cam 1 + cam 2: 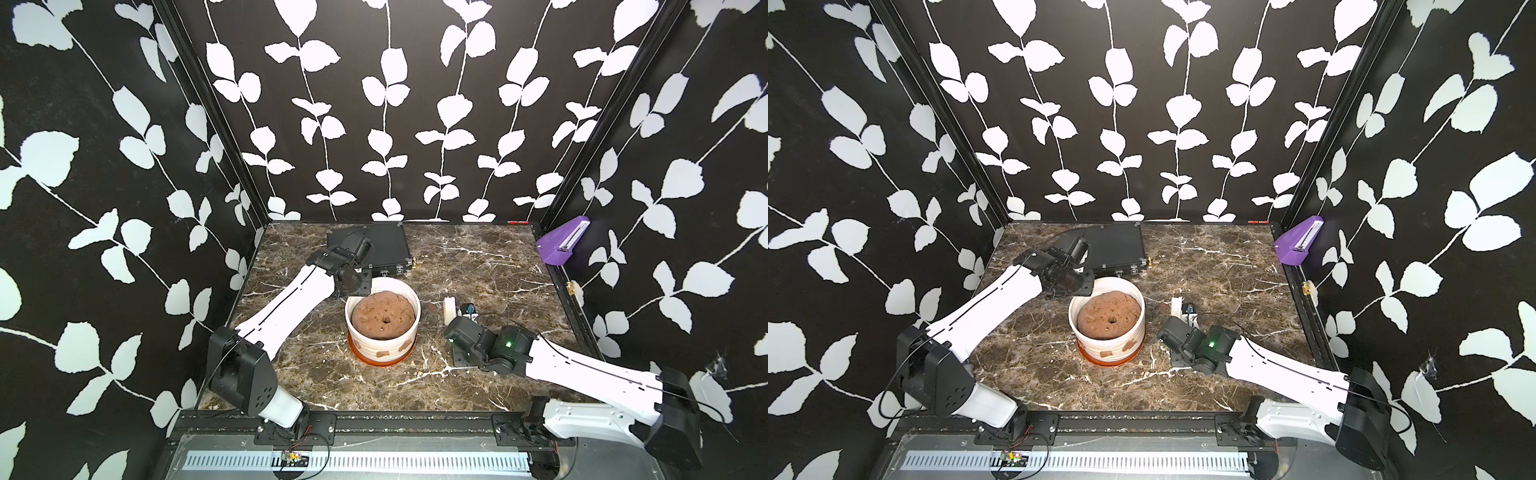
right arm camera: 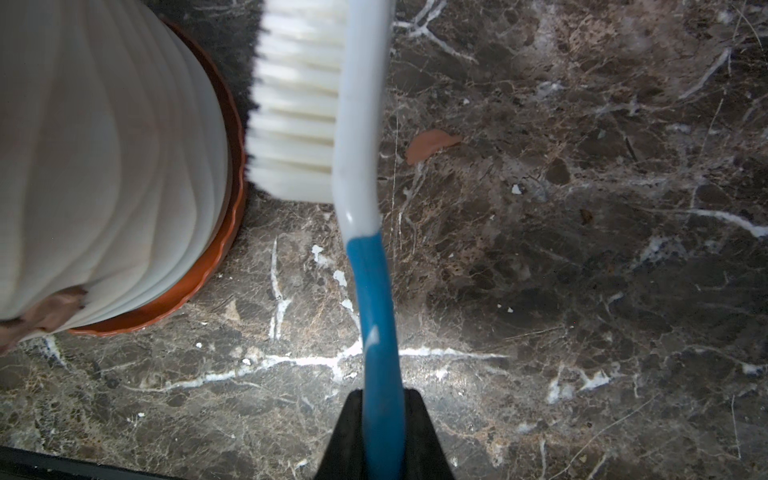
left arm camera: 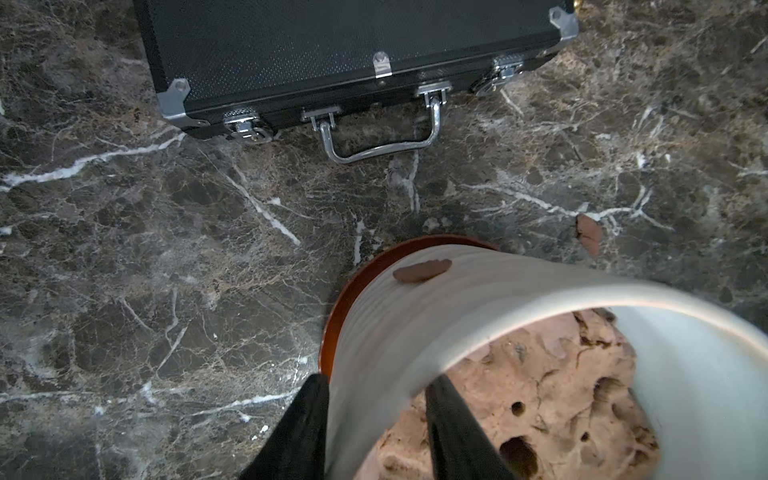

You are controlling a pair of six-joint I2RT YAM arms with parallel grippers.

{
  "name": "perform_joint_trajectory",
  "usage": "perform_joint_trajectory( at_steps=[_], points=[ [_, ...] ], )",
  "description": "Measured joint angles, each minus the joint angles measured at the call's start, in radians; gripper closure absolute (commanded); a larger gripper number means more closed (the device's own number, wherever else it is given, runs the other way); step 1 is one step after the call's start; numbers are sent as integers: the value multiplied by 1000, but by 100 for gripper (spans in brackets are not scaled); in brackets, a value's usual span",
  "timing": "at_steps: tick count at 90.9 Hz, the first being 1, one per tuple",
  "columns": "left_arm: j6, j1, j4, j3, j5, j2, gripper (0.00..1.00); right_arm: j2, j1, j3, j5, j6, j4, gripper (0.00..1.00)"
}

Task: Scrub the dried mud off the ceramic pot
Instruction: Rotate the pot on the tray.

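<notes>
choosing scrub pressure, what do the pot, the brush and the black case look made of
The pot: likely glazed ceramic; white, ribbed, soft sheen. The brush: glossy plastic handle, white and blue; white bristles, probably nylon. The black case: textured black panels, material unclear; shiny metal corners, latches and handle.

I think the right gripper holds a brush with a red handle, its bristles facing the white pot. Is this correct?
Not quite: the handle of the brush is blue, as the right wrist view shows. The right gripper does hold it, bristles facing the ceramic pot.
</notes>
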Motion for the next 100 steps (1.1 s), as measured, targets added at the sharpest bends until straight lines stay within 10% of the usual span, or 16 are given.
perform_joint_trajectory(
  at_steps=[23, 100],
  points=[
    [99, -15, -91, 0, 36, -27, 100, -2, 0, 16, -2, -1, -3, 100],
    [-27, -4, -2, -134, 28, -158, 100, -42, 4, 23, -23, -14, -6, 100]
  ],
)
